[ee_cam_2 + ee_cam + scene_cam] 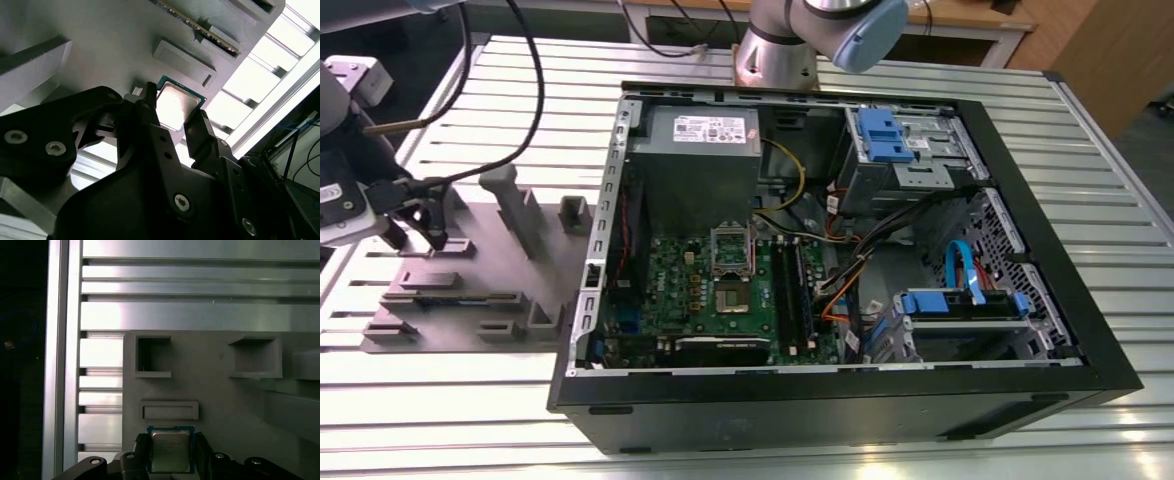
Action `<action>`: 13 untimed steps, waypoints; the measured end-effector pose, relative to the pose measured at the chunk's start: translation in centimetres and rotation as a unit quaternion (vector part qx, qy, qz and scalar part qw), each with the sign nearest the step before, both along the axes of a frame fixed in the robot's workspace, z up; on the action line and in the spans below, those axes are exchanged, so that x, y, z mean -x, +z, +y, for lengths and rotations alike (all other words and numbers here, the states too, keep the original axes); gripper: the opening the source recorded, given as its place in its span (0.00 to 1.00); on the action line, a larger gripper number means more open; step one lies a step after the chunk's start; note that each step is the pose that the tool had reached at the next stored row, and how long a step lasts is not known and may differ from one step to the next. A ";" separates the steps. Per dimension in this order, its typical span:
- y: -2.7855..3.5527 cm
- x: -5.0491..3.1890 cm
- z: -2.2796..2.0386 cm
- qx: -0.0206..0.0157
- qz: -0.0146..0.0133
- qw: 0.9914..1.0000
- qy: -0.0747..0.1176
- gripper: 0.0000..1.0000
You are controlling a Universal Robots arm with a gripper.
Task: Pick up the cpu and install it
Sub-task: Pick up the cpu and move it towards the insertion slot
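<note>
Gripper (416,245): black, two-fingered, at the exterior view's left, low over the fixture. Jaws parted, one finger (150,107) at each side of the cpu. The chip is clamped by its edges.

Cpu (170,450): small square chip with a silvery top and a green rim. It is held over the fixture between the fingertips in both wrist views, well apart from the case.

Fixture (494,300): grey moulded block with recesses, raised ribs and upright posts, lying on the table just beside the case's side wall. Memory module (200,27): stands on edge in one fixture slot, near the cpu.

Table (454,400): slatted aluminium, bearing both fixture and case.

Case (854,400): black tower on its side, panel off, interior open to view.

Motherboard (680,270): green, on the case floor. Socket (734,298): metal frame with a dark centre, mid-board, unoccupied. Memory slots (787,285): long, black, just beside the socket.

Power supply (700,160): grey box at the case's far end. Drive bays: blue brackets, one at the far corner (887,135), one nearer (961,300). Loose cables run between them.

Arm base (781,50): grey column beyond the case.
</note>
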State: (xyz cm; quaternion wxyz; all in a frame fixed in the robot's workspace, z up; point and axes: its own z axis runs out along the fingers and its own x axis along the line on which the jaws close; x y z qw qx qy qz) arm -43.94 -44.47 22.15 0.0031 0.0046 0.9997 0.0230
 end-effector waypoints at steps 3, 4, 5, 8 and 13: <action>0.56 -0.01 0.00 0.000 0.000 1.000 0.000 0.47; 0.67 -0.01 0.00 0.000 0.000 1.000 0.000 0.47; 0.67 -0.02 0.00 0.000 0.000 1.000 0.000 0.47; 0.70 -0.01 0.00 0.000 0.000 1.000 0.000 0.47; 1.17 -0.02 0.01 0.000 0.000 1.000 0.000 0.47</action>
